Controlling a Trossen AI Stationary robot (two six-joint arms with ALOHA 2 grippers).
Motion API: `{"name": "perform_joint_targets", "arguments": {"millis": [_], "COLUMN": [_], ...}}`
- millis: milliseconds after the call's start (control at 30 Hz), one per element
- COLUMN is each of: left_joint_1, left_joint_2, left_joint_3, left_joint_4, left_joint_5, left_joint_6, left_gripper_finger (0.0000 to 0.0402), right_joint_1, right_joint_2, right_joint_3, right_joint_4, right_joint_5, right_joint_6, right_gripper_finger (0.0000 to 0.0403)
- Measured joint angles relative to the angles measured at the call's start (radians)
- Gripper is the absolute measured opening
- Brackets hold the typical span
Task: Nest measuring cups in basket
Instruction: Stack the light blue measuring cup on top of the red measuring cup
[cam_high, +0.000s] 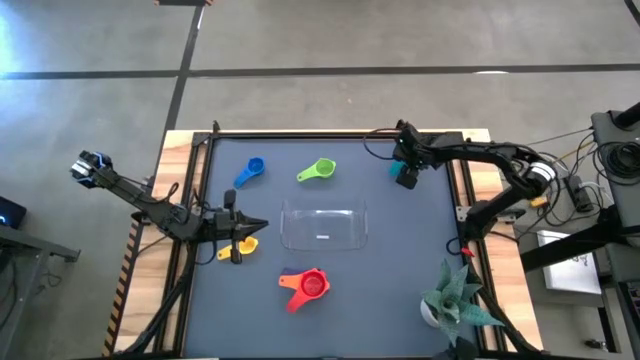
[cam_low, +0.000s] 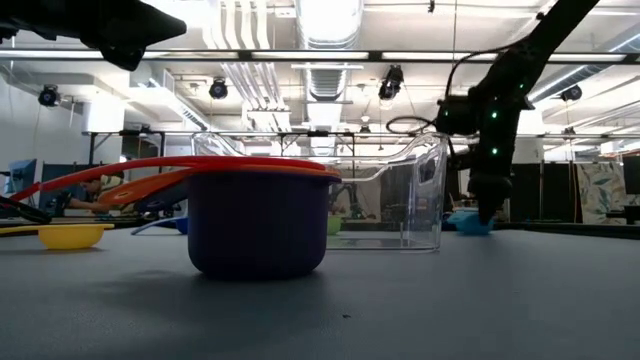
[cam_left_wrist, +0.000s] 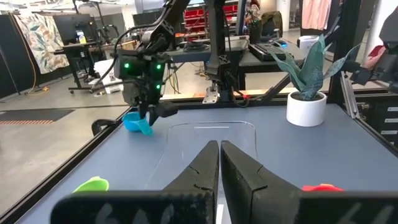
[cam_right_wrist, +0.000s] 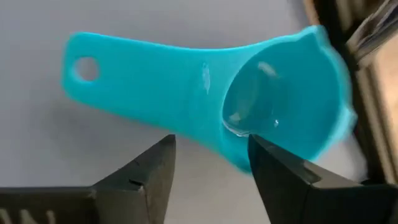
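My right gripper (cam_right_wrist: 208, 158) is open, pointing down at the light blue cup (cam_right_wrist: 205, 93) near the table's far right corner. Its fingers stand on either side of the place where the handle joins the bowl. The cup (cam_high: 407, 179) lies on the table. My left gripper (cam_high: 250, 227) is shut, empty and raised at the table's left side, above the yellow cup (cam_high: 241, 245). The clear basket (cam_high: 322, 226) sits in the middle, holding nothing. The dark blue cup (cam_high: 250, 170) and green cup (cam_high: 318, 170) lie beyond it. A red and orange stack (cam_high: 308, 285) sits in the purple cup (cam_low: 258, 230) nearer. My right gripper: its open fingers (cam_right_wrist: 273, 168) straddle the light blue cup where the handle meets the bowl (cam_right_wrist: 217, 124), coming from above and lying across the handle. I cannot tell whether they touch it. The cup rests on the table.
A potted green plant (cam_high: 455, 300) stands at the table's near right corner. Raised rails (cam_high: 190, 200) run along the table's left, far and right edges. Bare mat lies between the basket and the right edge, and along the near edge left of the stack.
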Motion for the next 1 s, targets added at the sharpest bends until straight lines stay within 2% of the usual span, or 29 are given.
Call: {"name": "perform_joint_targets", "arguments": {"millis": [167,300,333,567,667,767,867,1000], "left_joint_1": [0.000,0.000,0.000,0.000,0.000,0.000,0.000,0.000], "left_joint_2": [0.000,0.000,0.000,0.000,0.000,0.000,0.000,0.000], "left_joint_3": [0.000,0.000,0.000,0.000,0.000,0.000,0.000,0.000], "left_joint_4": [-0.007,-0.009,-0.009,-0.010,-0.009,-0.009,-0.008,-0.008], "left_joint_5": [0.000,0.000,0.000,0.000,0.000,0.000,0.000,0.000], "left_joint_6": [0.000,0.000,0.000,0.000,0.000,0.000,0.000,-0.013], "left_gripper_finger": [0.0000,0.0000,0.0000,0.0000,0.0000,0.0000,0.0000,0.0000], "right_joint_1": [-0.005,0.013,0.020,0.100,0.142,0.197,0.287,0.465], "right_joint_2": [0.036,-0.003,-0.022,-0.219,-0.323,-0.426,-0.506,-0.558], "right_joint_3": [0.000,0.000,0.000,0.000,0.000,0.000,0.000,0.006], "right_joint_4": [-0.013,-0.023,-0.030,-0.107,-0.127,-0.104,-0.034,0.076], "right_joint_5": [-0.001,-0.009,-0.009,-0.023,-0.092,-0.208,-0.291,-0.293], "right_joint_6": [0.009,0.041,0.050,0.155,0.227,0.330,0.455,0.551], "right_gripper_finger": [0.0110,0.0026,0.0019,0.0010,0.0009,0.0009,0.0009,0.0009]}}
